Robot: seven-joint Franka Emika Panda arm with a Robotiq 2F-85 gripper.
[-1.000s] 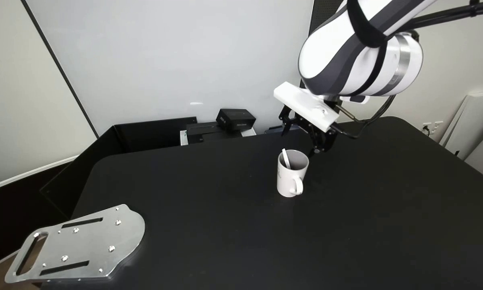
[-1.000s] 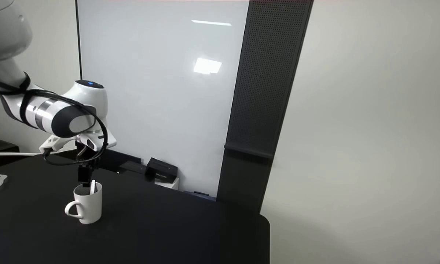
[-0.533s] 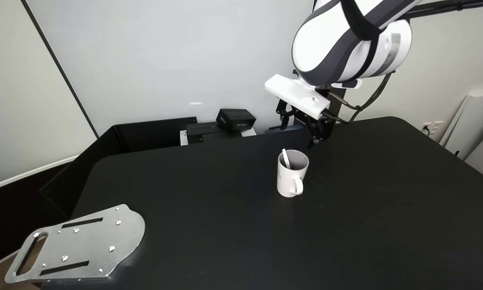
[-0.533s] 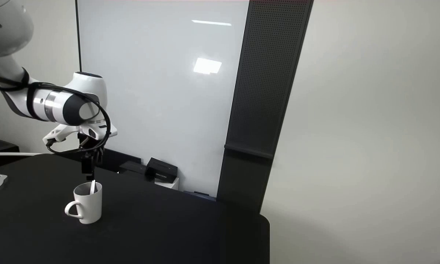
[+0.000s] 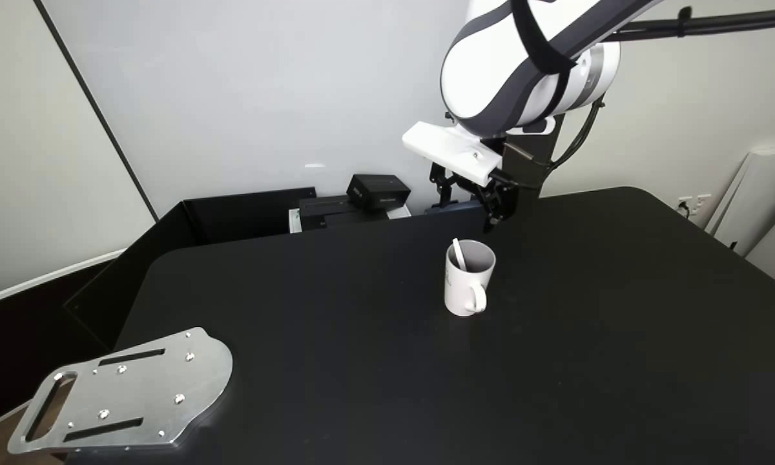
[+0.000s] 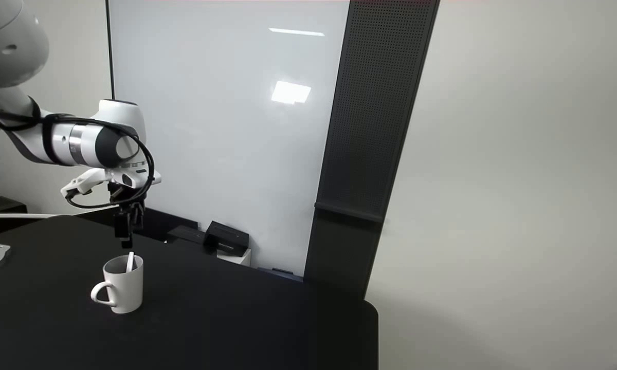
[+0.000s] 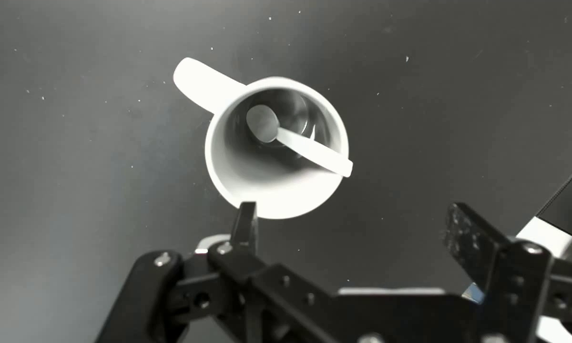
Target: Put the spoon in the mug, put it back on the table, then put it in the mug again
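Observation:
The white mug (image 5: 466, 290) stands upright on the black table (image 5: 336, 349), its handle turned toward the camera in an exterior view. Inside it leans the white spoon (image 7: 314, 151), bowl down near the bottom and handle tip resting on and poking past the rim. Both also show in an exterior view, mug (image 6: 127, 293) and spoon (image 6: 130, 262). My gripper (image 7: 352, 207) is wide open, with bare table seen between its fingers. It hovers above and beyond the mug (image 7: 279, 202), apart from it; in the wrist view one fingertip (image 7: 248, 209) overlaps the rim.
A grey slotted metal plate (image 5: 148, 387) lies at a table corner. Past the far table edge sit a black box (image 5: 378, 192) and a dark open bin (image 5: 245, 216). A whiteboard wall (image 6: 226, 128) rises behind.
My open gripper has stayed at about the same height and, in an exterior view, shifted slightly left. Mug and spoon have stayed where they were.

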